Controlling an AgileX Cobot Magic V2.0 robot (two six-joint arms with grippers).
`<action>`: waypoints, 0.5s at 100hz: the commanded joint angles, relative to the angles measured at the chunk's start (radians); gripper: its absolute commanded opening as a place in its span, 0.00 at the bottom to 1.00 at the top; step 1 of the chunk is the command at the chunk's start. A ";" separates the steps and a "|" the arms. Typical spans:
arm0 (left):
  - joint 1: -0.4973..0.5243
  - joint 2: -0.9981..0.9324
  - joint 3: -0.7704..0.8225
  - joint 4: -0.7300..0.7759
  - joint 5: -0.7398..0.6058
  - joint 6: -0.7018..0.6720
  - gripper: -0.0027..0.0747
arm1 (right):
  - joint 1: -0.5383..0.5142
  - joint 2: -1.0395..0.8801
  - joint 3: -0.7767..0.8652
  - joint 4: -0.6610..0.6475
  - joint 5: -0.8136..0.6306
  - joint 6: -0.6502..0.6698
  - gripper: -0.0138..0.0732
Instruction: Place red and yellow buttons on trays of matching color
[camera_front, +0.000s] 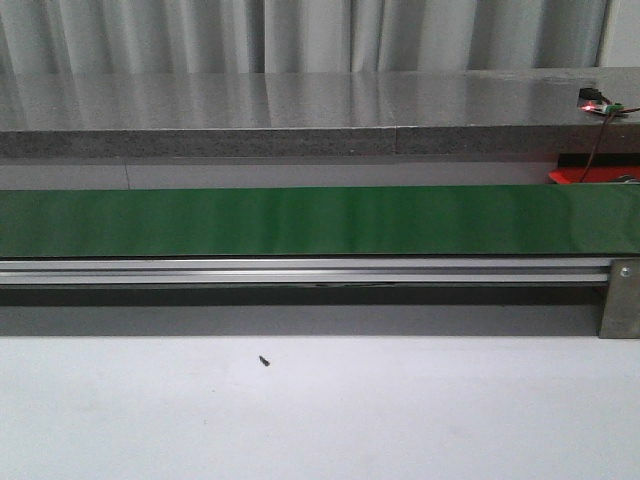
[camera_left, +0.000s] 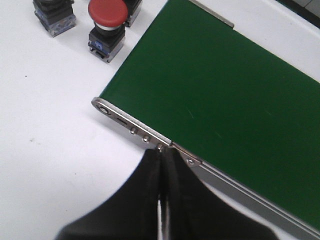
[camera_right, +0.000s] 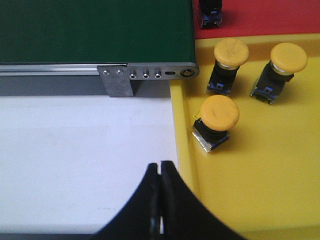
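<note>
In the right wrist view three yellow buttons (camera_right: 220, 117) (camera_right: 229, 57) (camera_right: 286, 62) stand on the yellow tray (camera_right: 260, 180). Beyond it lies the red tray (camera_right: 270, 15), with the dark base of one button (camera_right: 210, 14) showing on it. My right gripper (camera_right: 160, 166) is shut and empty, over the white table beside the yellow tray's rim. In the left wrist view a red button (camera_left: 106, 25) stands on the white table near the belt's end, with two more dark button bases (camera_left: 54, 15) (camera_left: 132, 10) beside it. My left gripper (camera_left: 161, 152) is shut and empty at the belt's rail.
The green conveyor belt (camera_front: 320, 220) runs across the table on an aluminium rail (camera_front: 300, 270). A grey ledge (camera_front: 300, 110) lies behind it. A corner of the red tray (camera_front: 590, 178) shows at the far right. A small dark speck (camera_front: 264, 361) lies on the white table.
</note>
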 joint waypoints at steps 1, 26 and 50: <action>0.029 0.013 -0.049 -0.051 -0.058 0.055 0.02 | 0.003 0.002 -0.026 -0.009 -0.058 -0.003 0.08; 0.093 0.119 -0.151 -0.007 -0.032 0.064 0.39 | 0.003 0.002 -0.026 -0.009 -0.058 -0.003 0.08; 0.151 0.198 -0.232 0.045 0.015 0.064 0.73 | 0.003 0.002 -0.026 -0.009 -0.058 -0.003 0.08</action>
